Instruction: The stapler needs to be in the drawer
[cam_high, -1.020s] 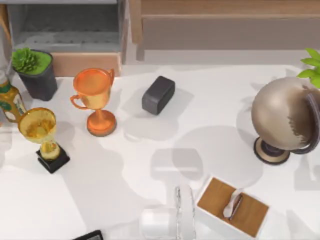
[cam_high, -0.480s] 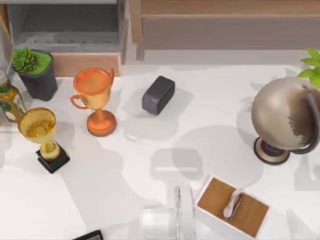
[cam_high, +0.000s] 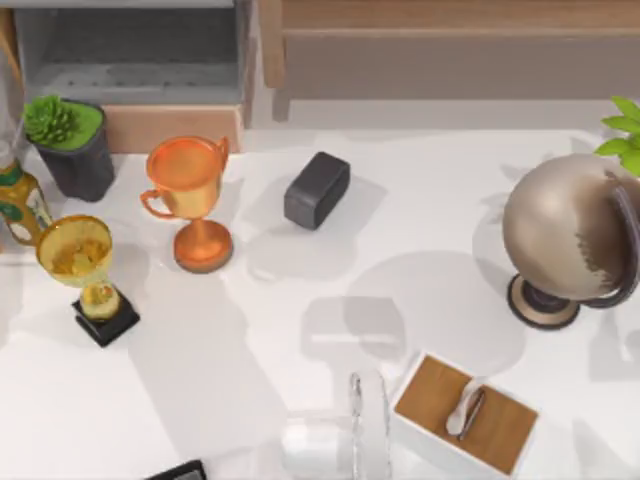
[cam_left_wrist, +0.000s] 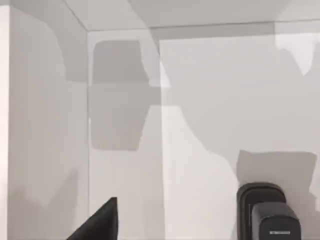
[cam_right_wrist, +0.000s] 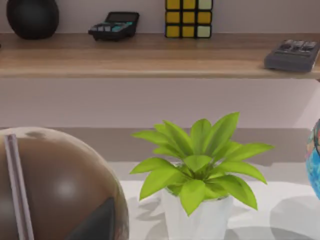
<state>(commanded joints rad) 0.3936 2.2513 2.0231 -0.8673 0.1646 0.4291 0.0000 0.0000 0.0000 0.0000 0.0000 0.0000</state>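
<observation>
- stapler (cam_high: 178, 471) sits at the desk (cam_high: 300, 310) edge; on your way to the drawer (cam_high: 130, 60), you could topple the orange trophy (cam_high: 190, 200).
- left gripper (cam_left_wrist: 102, 225): released or clenched, cannot tell.

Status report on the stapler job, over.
Left gripper open, holding nothing. Right gripper by the globe. Stapler at the table's bottom edge, outside the open drawer. Orange trophy and gold trophy flank the path.

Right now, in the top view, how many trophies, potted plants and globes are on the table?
Trophies: 2 (orange trophy, gold trophy)
Potted plants: 2 (succulent, leafy plant)
Globes: 1 (globe)
Total: 5
</observation>
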